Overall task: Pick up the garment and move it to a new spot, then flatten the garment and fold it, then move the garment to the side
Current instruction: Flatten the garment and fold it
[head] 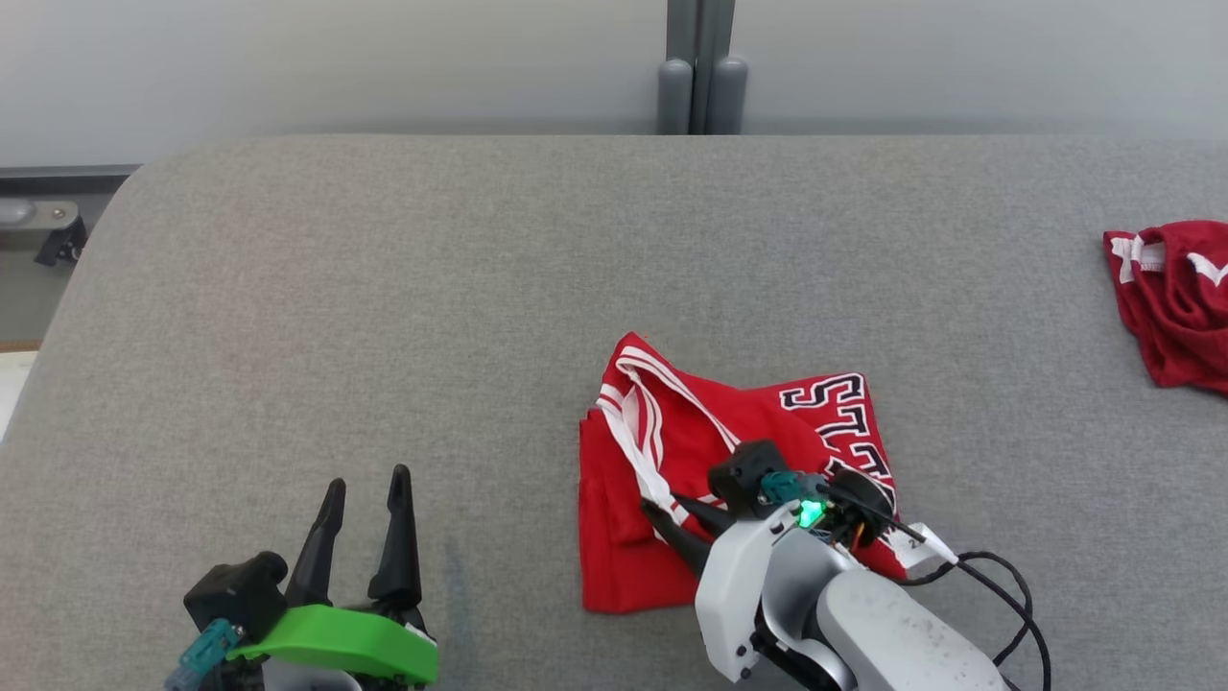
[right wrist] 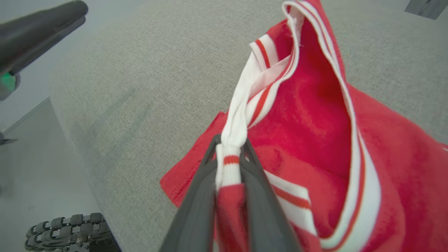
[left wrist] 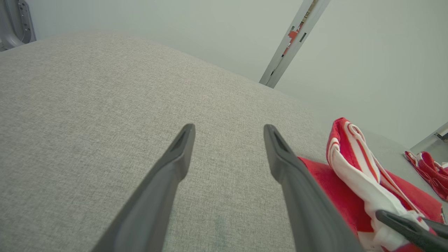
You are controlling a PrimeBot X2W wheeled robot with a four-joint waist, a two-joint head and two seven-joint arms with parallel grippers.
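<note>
A red garment (head: 672, 451) with white-and-red striped trim and black lettering lies rumpled on the grey table (head: 480, 288), near the front middle. My right gripper (head: 662, 507) is shut on its white striped trim; in the right wrist view the trim (right wrist: 229, 154) is pinched between the two dark fingers and pulled up from the red cloth (right wrist: 308, 126). My left gripper (head: 365, 494) stands open over bare table at the lower left, apart from the garment, with nothing between its fingers (left wrist: 175, 154). The left wrist view shows the garment (left wrist: 350, 164) to the right of that gripper.
A second red garment (head: 1175, 297) lies bunched at the table's right edge. A grey post (head: 700, 67) stands behind the far edge against a pale wall. The table's left corner is rounded, with a metal fitting (head: 38, 216) beyond it.
</note>
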